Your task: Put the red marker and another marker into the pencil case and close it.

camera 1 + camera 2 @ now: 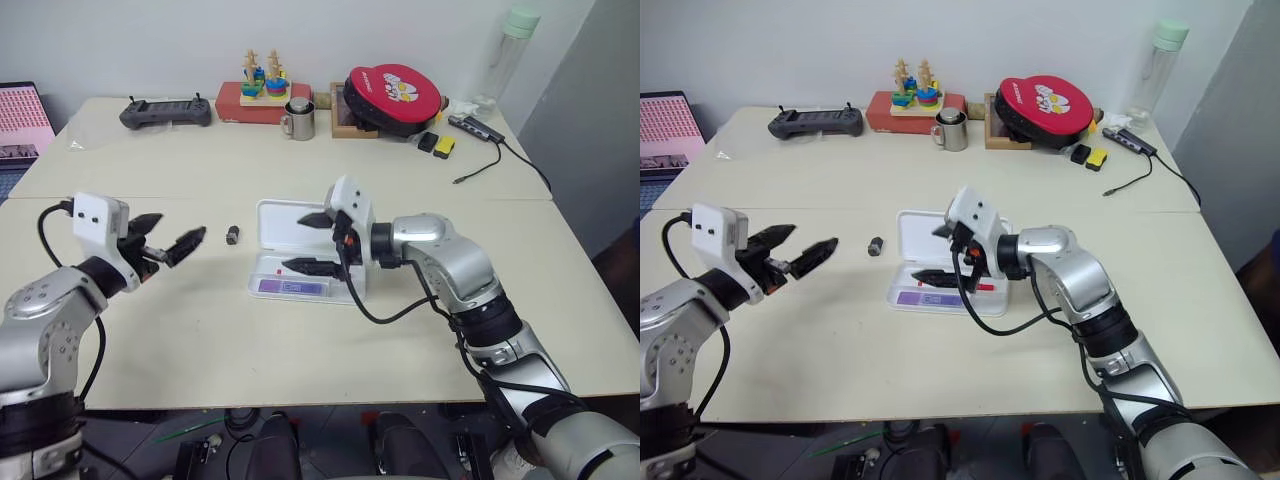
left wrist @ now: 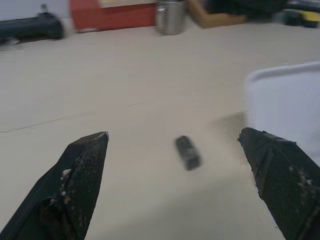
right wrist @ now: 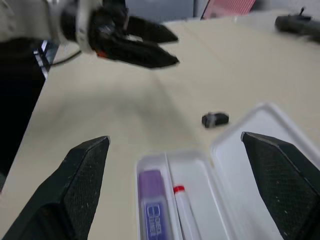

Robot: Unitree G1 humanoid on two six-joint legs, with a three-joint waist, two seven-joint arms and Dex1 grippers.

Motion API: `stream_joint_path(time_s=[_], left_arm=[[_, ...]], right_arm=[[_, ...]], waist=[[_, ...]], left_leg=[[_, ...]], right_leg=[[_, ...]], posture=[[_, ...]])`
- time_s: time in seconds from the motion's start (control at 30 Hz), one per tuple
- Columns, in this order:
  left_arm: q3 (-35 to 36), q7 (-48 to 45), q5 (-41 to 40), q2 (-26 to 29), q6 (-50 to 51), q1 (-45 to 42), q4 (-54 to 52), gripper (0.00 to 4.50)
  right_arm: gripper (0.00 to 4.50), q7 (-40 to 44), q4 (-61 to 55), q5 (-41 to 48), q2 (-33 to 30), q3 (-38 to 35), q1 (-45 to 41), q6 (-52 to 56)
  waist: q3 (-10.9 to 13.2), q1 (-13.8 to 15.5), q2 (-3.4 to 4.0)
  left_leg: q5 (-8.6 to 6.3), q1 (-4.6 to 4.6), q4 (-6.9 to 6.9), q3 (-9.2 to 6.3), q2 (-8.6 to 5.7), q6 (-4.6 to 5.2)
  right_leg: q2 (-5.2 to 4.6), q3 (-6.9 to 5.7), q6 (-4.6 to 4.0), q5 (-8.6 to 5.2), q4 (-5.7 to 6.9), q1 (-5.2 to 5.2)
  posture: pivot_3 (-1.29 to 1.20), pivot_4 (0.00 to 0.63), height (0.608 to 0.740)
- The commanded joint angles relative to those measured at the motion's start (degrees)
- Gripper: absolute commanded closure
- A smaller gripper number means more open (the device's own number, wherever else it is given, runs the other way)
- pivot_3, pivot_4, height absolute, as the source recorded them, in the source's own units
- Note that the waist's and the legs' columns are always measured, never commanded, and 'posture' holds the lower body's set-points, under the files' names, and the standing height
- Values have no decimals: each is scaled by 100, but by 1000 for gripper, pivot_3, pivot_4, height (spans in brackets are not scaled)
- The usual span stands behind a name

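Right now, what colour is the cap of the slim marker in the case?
Red cap on the red marker, clearest in the right wrist view.

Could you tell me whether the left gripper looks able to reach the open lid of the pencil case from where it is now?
Probably yes: the left gripper is open, and only a small black cylinder lies on the table between it and the pencil case lid.

Silver-grey jointed arms end in white boxy wrist housings, black looping cables and seemingly textured black fingers (image 2: 82, 175).

Robot lab or office corner: plain beige table (image 1: 300, 340), handheld controller (image 1: 165, 111), cabled USB hub (image 1: 478, 126), laptop (image 1: 22, 125).
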Motion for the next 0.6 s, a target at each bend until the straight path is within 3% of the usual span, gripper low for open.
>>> stream_joint_path(time_s=[0.03, 0.27, 0.37, 0.6], left_arm=[[-454, 124, 204, -215, 9, -297, 186, 0], [-1526, 197, 968, -626, -225, -1080, 1365, 0], [-1575, 585, 1267, -765, -227, -1418, 1946, 0], [-1768, 414, 1387, -956, -262, -1608, 2236, 0]], right_arm=[[66, -345, -481, 94, 37, -189, -84, 192], [66, -688, -712, 141, 139, -277, -129, 256], [66, -740, -724, 99, 58, -279, -134, 268], [66, -869, -734, 166, -10, -415, -161, 255]], waist=[[0, 5, 0], [0, 16, 0], [-1, 18, -1], [-1, 15, 0]], left_leg=[[0, -1, 0, 0, -3, 0], [0, -3, 0, -4, -3, 0], [1, -4, 6, -4, -5, 0], [1, -3, 4, -5, -4, 0]], right_leg=[[-2, 0, 0, 1, 0, 0], [2, -3, -3, 3, 11, -3], [0, -1, 1, 5, 7, 0], [1, -1, -1, 5, 13, -1]], posture=[[0, 150, 740], [0, 150, 740], [0, 150, 740], [0, 150, 740]])
